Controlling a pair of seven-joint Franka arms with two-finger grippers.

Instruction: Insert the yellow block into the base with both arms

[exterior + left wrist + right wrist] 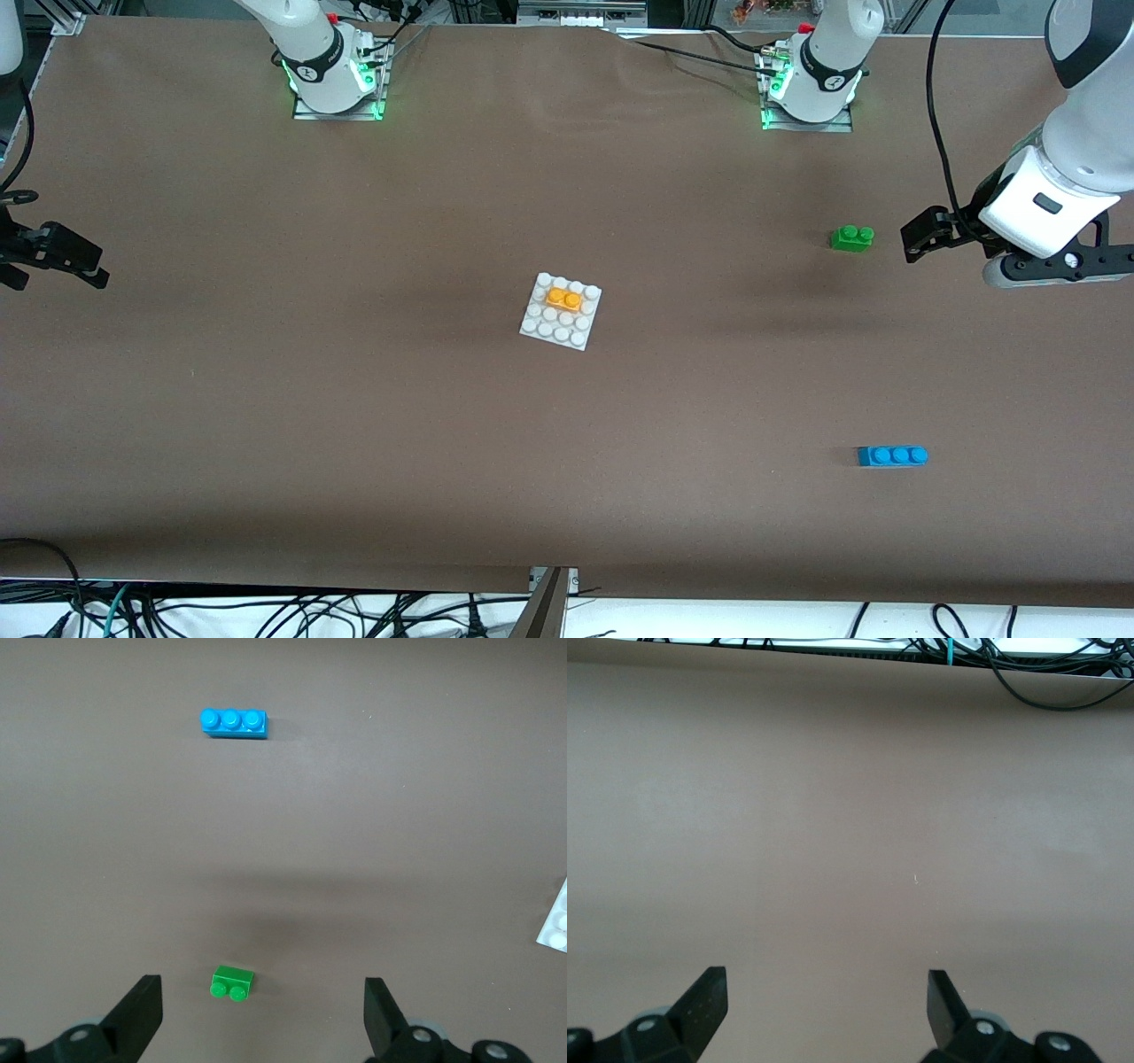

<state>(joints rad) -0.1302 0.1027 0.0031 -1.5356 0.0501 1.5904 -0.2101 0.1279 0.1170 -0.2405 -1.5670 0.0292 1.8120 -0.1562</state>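
Note:
The yellow block [564, 299] sits on the white studded base [561, 312] in the middle of the table, on the base's rows farther from the front camera. My left gripper [921, 236] is open and empty at the left arm's end of the table, beside the green brick [851, 237]. In the left wrist view its jaws [262, 1014] stand wide apart with the green brick [232, 982] between them on the table, and a corner of the base [556, 921] shows at the edge. My right gripper [66, 257] is open and empty at the right arm's end; its wrist view [826, 1005] shows bare table.
A blue three-stud brick [892, 455] lies nearer the front camera toward the left arm's end; it also shows in the left wrist view [232, 722]. Cables [1028, 665] hang past the table's edge.

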